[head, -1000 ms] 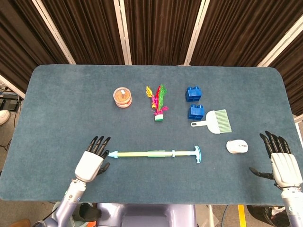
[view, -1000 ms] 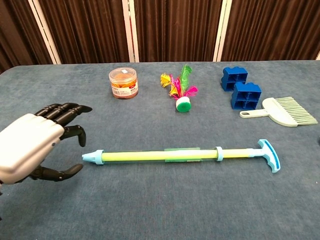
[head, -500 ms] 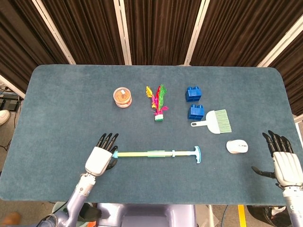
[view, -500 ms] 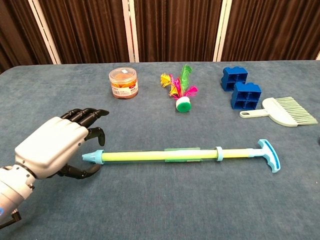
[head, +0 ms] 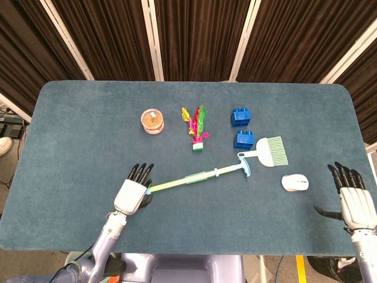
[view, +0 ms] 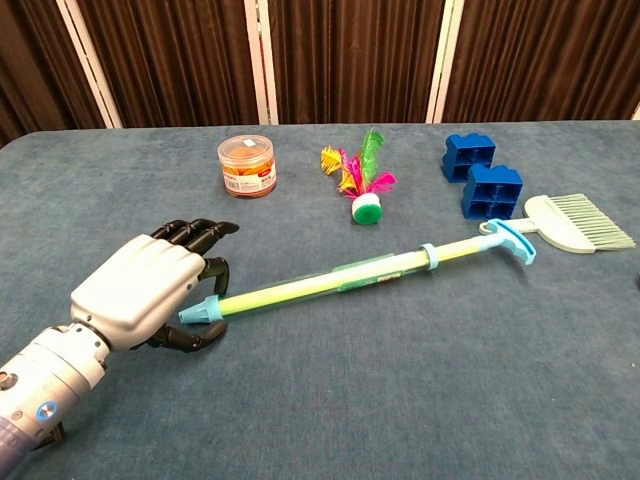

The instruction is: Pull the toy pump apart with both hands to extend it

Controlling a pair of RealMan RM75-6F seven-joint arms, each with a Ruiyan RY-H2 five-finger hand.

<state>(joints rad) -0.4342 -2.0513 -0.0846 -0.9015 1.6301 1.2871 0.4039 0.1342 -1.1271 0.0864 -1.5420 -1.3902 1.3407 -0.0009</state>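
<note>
Looks like robot lab or staged test booth, not home. Dark pleated curtains [head: 200, 38] with pale metal frame posts [head: 154, 38] wall off back and sides. Single table [head: 76, 106] covered in blue-grey felt. Unrelated props laid out in loose row: small jar [head: 152, 121], feather shuttlecock [head: 197, 127], blue blocks [head: 241, 127], dustpan brush [head: 265, 151], computer mouse [head: 294, 183]. Cables, bare floor at left edge.

The head view looks steeply down from above the table's [head: 70, 118] near edge, taking in all four edges. The chest view sits low and close, facing the far edge; both share the table's middle.
</note>
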